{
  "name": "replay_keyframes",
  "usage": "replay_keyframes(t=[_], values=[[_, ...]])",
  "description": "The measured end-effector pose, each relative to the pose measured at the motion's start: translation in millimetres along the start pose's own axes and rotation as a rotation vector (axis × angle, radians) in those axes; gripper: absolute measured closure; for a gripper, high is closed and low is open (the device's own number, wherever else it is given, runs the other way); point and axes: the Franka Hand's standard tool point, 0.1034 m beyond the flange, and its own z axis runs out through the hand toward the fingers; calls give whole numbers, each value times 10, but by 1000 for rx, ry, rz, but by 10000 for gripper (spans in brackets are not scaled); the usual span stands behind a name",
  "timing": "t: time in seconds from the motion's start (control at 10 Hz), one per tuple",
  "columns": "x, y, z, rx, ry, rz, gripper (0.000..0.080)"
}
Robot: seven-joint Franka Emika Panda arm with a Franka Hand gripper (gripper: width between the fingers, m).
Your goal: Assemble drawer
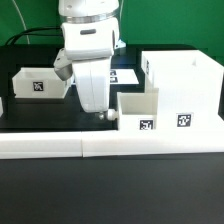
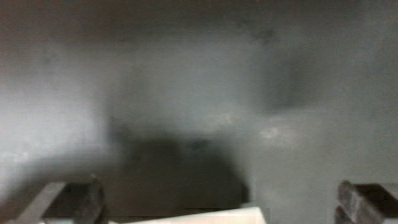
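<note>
White plastic parts sit on a black table (image 1: pixel 30 122). The claw (image 1: pixel 101 113) points straight down with its tips low over the table top. Can't tell if the tips touch the surface.

Drawer parts, placed from the claw:
- Small tray (image 1: pixel 138 104): just beside the claw, on the exterior view's right. It is upright and open-topped, with a square tag (image 1: pixel 147 125) on its front wall. Can't tell whether the claw touches its near wall.
- Big housing (image 1: pixel 183 80): same side, past that tray and further from the claw. It is cube-like, taller than the tray, and hollow from above. The tray sits right against its front corner. It has its own tag (image 1: pixel 184 122) low on the front face.
- Second tray (image 1: pixel 40 82): other side of the claw, on the exterior view's left, well apart and set further back. It is upright, with its tag (image 1: pixel 38 87) facing the camera. Its near end is hidden behind the arm (image 1: pixel 88 45).

Long white bars (image 1: pixel 60 146) lie in front of the claw, towards the camera. They are laid end to end across the picture.

A bit of the marker board (image 1: pixel 128 74) shows behind the arm, between it and the housing.

The wrist view is blurred and mostly grey. Two dark fingers (image 2: pixel 68 203) stand at opposite edges of the picture, so the claw is wide apart and clamped on nothing. A pale white edge (image 2: pixel 196 217) shows between them. It is too blurred to say which part it is.
</note>
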Motion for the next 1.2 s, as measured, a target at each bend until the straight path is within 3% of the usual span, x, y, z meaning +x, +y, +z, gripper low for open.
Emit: replay_keyframes(t=[0.5,0.7,0.9,1.2], values=[[-20,1,3,-3,-3,-5,151],[-83,77,-43,-2,-10,-103,151],[-34,177,-79,16,-31,-156,151],[-54,167,-61,18,-31,-151,151]])
